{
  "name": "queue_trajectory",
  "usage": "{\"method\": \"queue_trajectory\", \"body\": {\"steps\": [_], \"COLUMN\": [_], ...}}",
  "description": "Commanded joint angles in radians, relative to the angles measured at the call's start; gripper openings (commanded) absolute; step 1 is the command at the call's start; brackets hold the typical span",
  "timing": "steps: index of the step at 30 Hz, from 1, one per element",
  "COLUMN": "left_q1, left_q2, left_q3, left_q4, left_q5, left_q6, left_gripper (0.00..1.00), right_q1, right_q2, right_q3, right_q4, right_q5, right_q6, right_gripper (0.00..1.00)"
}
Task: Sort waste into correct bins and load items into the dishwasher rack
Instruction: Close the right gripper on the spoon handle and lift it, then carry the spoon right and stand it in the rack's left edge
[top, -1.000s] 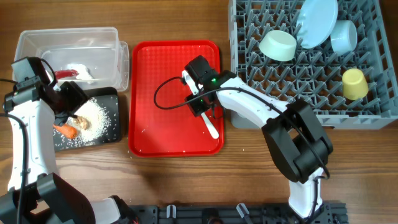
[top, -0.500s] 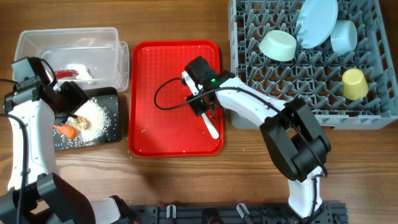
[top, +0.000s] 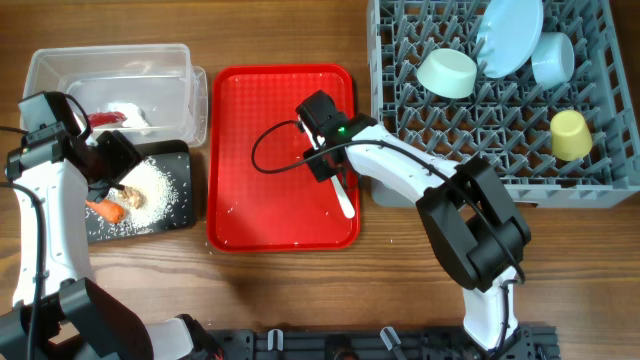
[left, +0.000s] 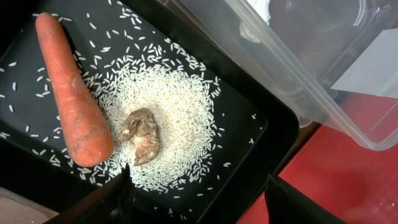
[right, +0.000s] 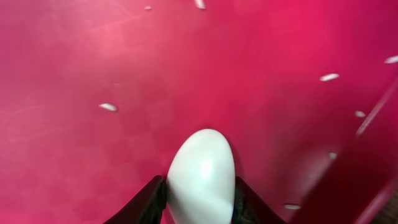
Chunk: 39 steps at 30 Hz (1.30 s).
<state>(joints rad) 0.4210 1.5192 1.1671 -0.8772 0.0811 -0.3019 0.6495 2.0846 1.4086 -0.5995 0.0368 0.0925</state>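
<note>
Wooden planks make up the table (top: 280, 290), and on it we see a red serving tray (top: 250, 130) in the middle, with the grey dishwasher rack (top: 450, 150) to one side of it and the two bins to the other.

Over the red tray, the right gripper (top: 328, 170) has its two dark fingers (right: 148, 200) pressed against both sides of the white plastic spoon (right: 200, 174), so we read it as clamped on the spoon. The spoon's pale rounded end points out over the tray floor, where a few stray grains (right: 107, 107) lie scattered. From overhead the spoon sits near the tray's edge closest to the rack.

At the bins, the left gripper (left: 199, 198) hangs above the black tray (left: 249, 143) with its jaws apart and nothing between them. Below it we see a mound of white rice (left: 180, 112) with the small brown lump (left: 143, 134) resting on it, and the orange carrot (left: 74, 106) lying just beside the lump, partly on the rice.

Next to the black tray stands the clear tub (top: 110, 52), which holds the red-and-white wrapper (top: 105, 119).

In the rack we find the pale blue plate (top: 508, 35) standing tilted between the pegs, the pale green bowl (top: 447, 73) beside it, the light blue bowl (top: 553, 58) on its other side, and the yellow cup (top: 570, 134) nearer the rack's front edge.
</note>
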Motion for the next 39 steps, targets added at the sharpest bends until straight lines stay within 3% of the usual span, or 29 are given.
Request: {"method": "queue_trajectory", "body": {"steps": [1,14,24,31,39], "left_q1": [0.003,0.003,0.003,0.003,0.003], "left_q2": [-0.004,-0.004,-0.004,-0.004,-0.004], "left_q3": [0.01,0.01,0.01,0.01,0.01], "left_q4": [0.002,0.002,0.0,-0.002,-0.002], "left_q5": [0.016,0.016,0.016,0.016,0.016], "left_q6": [-0.005,-0.005,-0.005,-0.005,-0.005], "left_gripper": [0.69,0.69,0.69,0.69,0.69], "right_q1": [0.002,0.002,-0.015,-0.12,-0.265], "right_q2": [0.051,0.025,-0.168,-0.331,-0.332], "right_q3": [-0.008,-0.003,0.047,0.047,0.043], "right_q4": [-0.019,-0.029,-0.052,-0.007,0.035], "right_q5": [0.079,0.074,0.08,0.204,0.194], "right_q6": [0.016,0.016,0.009,-0.016,-0.014], "right_gripper": [0.29,0.11,0.09,0.09,0.09]}}
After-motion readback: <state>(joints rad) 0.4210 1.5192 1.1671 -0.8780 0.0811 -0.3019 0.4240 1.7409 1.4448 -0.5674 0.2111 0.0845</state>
